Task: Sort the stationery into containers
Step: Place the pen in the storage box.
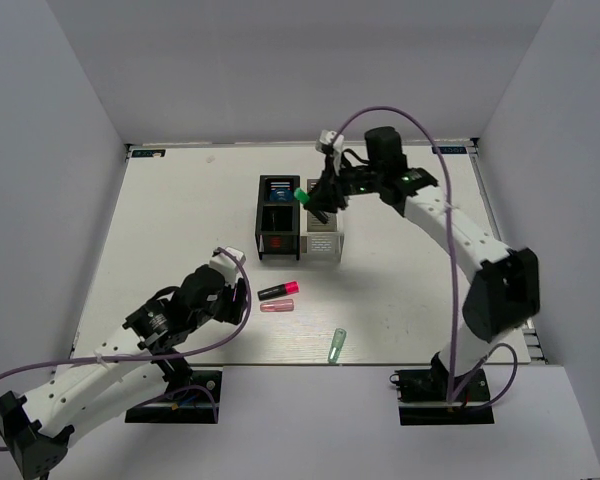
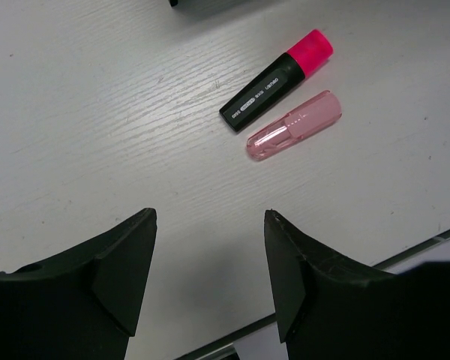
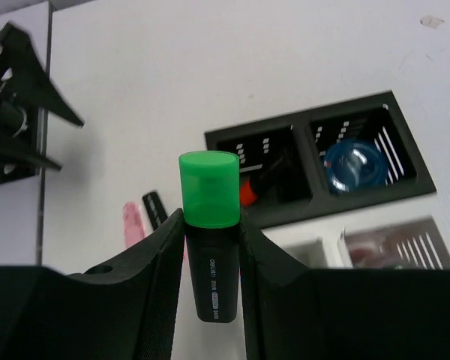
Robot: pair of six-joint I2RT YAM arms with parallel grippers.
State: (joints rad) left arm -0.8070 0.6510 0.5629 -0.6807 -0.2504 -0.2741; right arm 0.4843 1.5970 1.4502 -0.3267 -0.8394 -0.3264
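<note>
Your right gripper [image 3: 210, 234] pinches a black highlighter [image 3: 208, 187] (translucent green cap, white lettering on the barrel); your left gripper [image 2: 208, 221] has its jaws spread.

A robotics lab cell: 2 cabled arms [image 1: 450, 230] bolted to a white table [image 1: 180, 220] walled by blank panels [image 1: 280, 70].

A white table [image 2: 97, 112] with faint wood grain lies under and ahead of the left fingers [image 2: 112, 277], a dark edge strip [image 2: 435, 238] running just right of them, while plain pale walls [image 1: 300, 70] stand well beyond the right fingers [image 3: 146, 292], past the table's far edge.
</note>
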